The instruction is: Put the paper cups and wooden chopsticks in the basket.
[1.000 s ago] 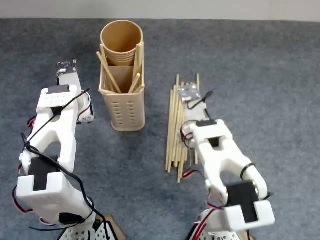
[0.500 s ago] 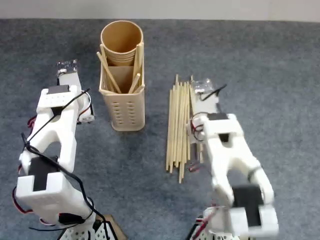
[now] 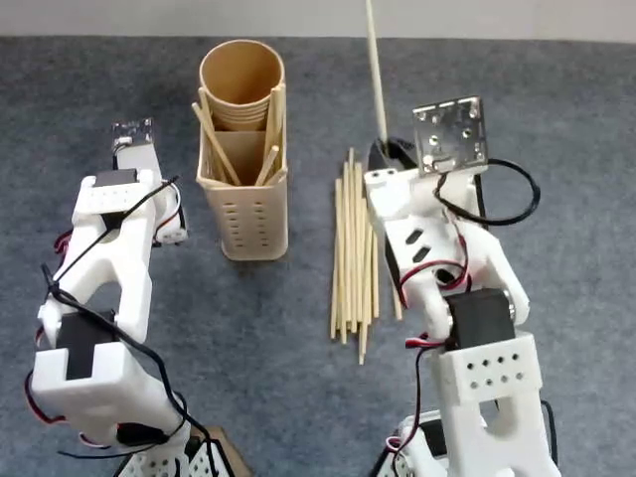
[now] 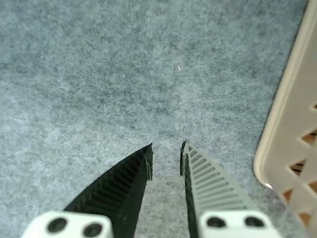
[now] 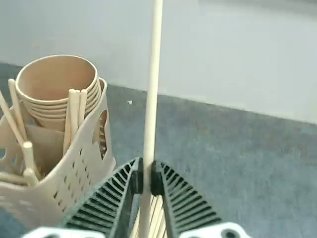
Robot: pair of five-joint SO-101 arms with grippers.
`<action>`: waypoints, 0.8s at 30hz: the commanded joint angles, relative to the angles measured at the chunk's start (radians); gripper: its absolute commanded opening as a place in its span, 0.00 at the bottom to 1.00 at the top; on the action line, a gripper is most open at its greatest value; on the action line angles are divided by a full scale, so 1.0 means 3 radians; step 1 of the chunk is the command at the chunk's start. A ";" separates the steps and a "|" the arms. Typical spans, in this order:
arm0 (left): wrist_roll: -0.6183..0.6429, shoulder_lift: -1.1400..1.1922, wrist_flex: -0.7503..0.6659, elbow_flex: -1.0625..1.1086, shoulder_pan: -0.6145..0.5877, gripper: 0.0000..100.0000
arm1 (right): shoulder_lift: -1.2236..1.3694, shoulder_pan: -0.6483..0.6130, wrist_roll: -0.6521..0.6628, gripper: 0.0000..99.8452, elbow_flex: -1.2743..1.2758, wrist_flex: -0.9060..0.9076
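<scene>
The right claw (image 5: 147, 176) is clamped on 1 pale wooden chopstick (image 5: 154, 74), which stands nearly upright between its black toothed fingers and rises well above them. In the high view this claw (image 3: 386, 149) sits raised over the far end of the loose pile of wooden chopsticks (image 3: 353, 253). The pile lies lengthwise on the grey felt-covered bench (image 3: 556, 129), and the gripped chopstick (image 3: 375, 70) reaches up past the top edge. The tall beige perforated plastic basket (image 3: 244, 214) stands between the 2 arms, near the left of the pile but apart from it. A stack of brown paper cups (image 3: 241, 75) sits upright in the basket's far part. Several more wooden sticks (image 3: 215, 144) lean inside it, beside and in front of the cups. The left claw (image 4: 166, 157) hangs low over bare bench just beside the basket's wall (image 4: 290, 124), its 2 fingers narrowly parted with nothing between them.
</scene>
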 commanded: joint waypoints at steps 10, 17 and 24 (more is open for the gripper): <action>0.0026 -0.0079 -0.0036 -0.0013 0.0064 0.13 | -0.0095 -0.0407 -0.0153 0.00 0.0263 -0.0632; 0.0026 -0.0079 -0.0036 -0.0013 0.0043 0.13 | -0.0079 -0.0877 -0.0445 0.00 0.0269 -0.1767; 0.0026 -0.0074 -0.0138 -0.0013 0.0064 0.13 | 0.0437 -0.1118 -0.0440 0.00 0.0407 -0.2606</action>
